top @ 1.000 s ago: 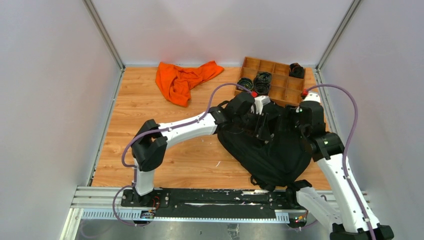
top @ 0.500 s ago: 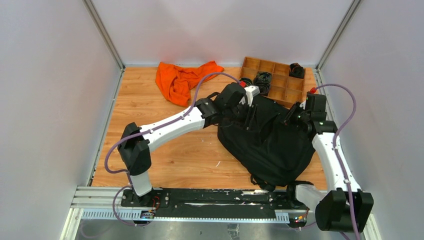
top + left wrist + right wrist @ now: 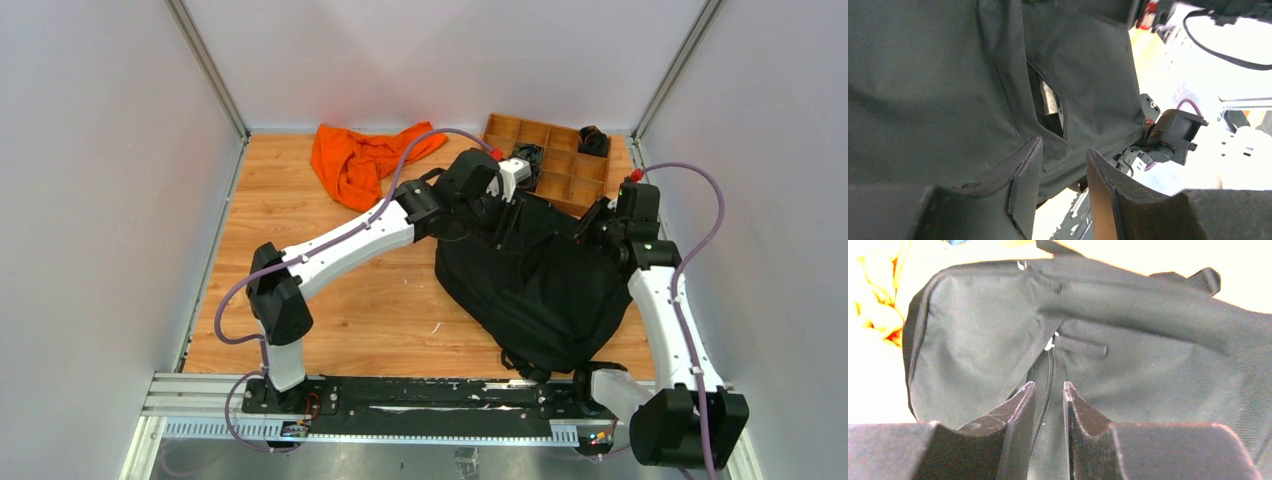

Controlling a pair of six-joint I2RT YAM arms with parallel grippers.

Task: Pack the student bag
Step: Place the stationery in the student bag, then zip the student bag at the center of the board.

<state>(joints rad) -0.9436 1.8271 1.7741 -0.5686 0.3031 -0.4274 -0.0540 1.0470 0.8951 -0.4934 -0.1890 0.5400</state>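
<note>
The black backpack [image 3: 540, 290] lies flat on the wooden counter [image 3: 340, 300], filling most of its right half, with its straps trailing toward the near edge.

Both arms reach over the backpack's far end. The left fingers [image 3: 1023, 185] are at its far left corner. They stand apart with a clear gap, and the black fabric sits just beyond their tips. In the left wrist view a pocket zipper [image 3: 1060, 112] on the backpack gapes partly open. Something pale shows inside the slit, too small to identify.

The right fingers [image 3: 1018, 415] are at the backpack's far right corner, tips pointing at its fabric. They are close together with only a narrow gap. A zipper line [image 3: 1049, 371] runs down into that gap, with a short webbing loop [image 3: 1080, 346] just above it. Whether they pinch the fabric or merely hover at it cannot be told.

An orange cloth [image 3: 365, 160] lies crumpled well to the far left of the backpack. A wooden divided tray [image 3: 560, 170] sits just behind the backpack's far edge, with dark items in a few of its compartments.
</note>
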